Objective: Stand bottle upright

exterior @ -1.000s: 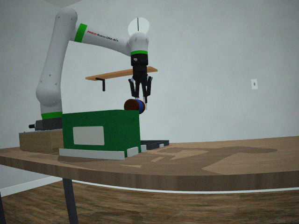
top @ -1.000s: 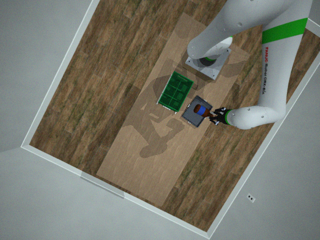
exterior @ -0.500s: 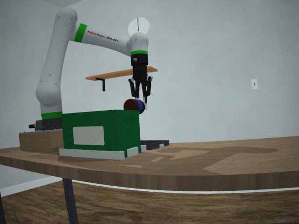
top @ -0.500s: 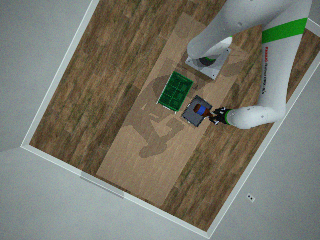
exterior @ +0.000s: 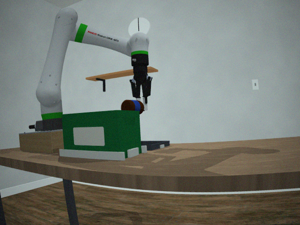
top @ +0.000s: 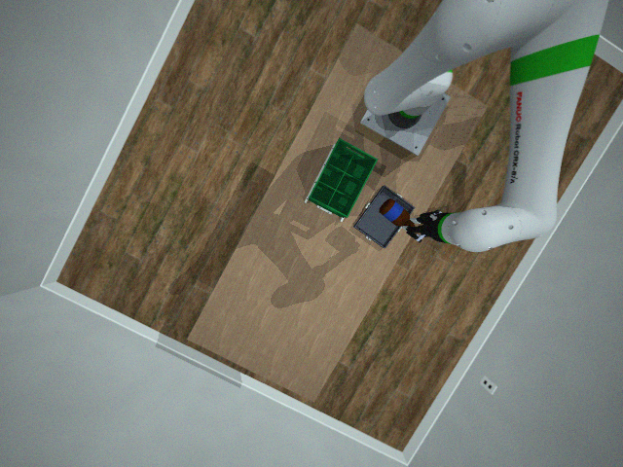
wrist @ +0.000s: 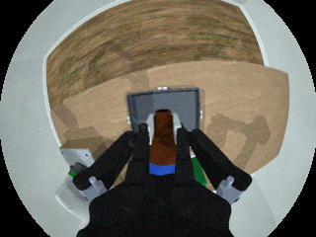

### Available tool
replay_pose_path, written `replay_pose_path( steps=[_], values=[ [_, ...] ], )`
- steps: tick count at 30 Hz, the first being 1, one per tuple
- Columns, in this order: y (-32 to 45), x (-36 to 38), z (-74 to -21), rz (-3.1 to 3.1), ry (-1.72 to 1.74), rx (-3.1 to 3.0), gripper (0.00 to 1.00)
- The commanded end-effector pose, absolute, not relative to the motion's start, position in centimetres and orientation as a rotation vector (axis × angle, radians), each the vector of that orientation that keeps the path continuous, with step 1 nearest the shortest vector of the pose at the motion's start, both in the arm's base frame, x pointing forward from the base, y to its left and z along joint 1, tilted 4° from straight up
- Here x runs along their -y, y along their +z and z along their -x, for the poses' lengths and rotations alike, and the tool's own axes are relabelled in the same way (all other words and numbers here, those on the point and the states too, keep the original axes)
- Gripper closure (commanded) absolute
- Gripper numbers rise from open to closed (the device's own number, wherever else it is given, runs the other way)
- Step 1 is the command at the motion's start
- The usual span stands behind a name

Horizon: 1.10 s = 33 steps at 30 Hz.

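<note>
The gripper is clamped on the brown bottle near its neck end, holding it sideways up in the air. It hangs over the gray tray, which sits on the table right beside the green crate.

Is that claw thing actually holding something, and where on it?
Yes: the end effector grips the brown bottle at its neck end, beside the blue label, lying sideways in the air.

The arm reaches out from its base, forearm nearly level and wrist turned straight down. The gripper hangs vertical, its fingers clamped on the neck end of the bottle, held aloft.
</note>
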<state>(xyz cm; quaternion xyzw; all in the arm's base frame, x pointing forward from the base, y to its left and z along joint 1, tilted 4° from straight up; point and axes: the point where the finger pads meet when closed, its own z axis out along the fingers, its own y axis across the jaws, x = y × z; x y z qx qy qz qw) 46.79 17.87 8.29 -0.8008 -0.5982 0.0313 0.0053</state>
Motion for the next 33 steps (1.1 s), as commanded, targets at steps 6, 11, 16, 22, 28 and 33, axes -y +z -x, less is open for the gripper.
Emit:
replay_pose_path(
  steps=[6, 11, 16, 22, 28, 33],
  values=[
    [8.31, -17.87, -46.81, 2.577, 0.098, 1.782, 1.0],
    [8.31, -17.87, -46.81, 2.579, 0.098, 1.779, 1.0],
    [8.31, -17.87, -46.81, 2.579, 0.098, 1.779, 1.0],
    [8.31, -17.87, -46.81, 2.579, 0.098, 1.779, 1.0],
    [8.31, -17.87, -46.81, 2.579, 0.098, 1.779, 1.0],
    [8.31, -17.87, -46.81, 2.579, 0.098, 1.779, 1.0]
  ],
)
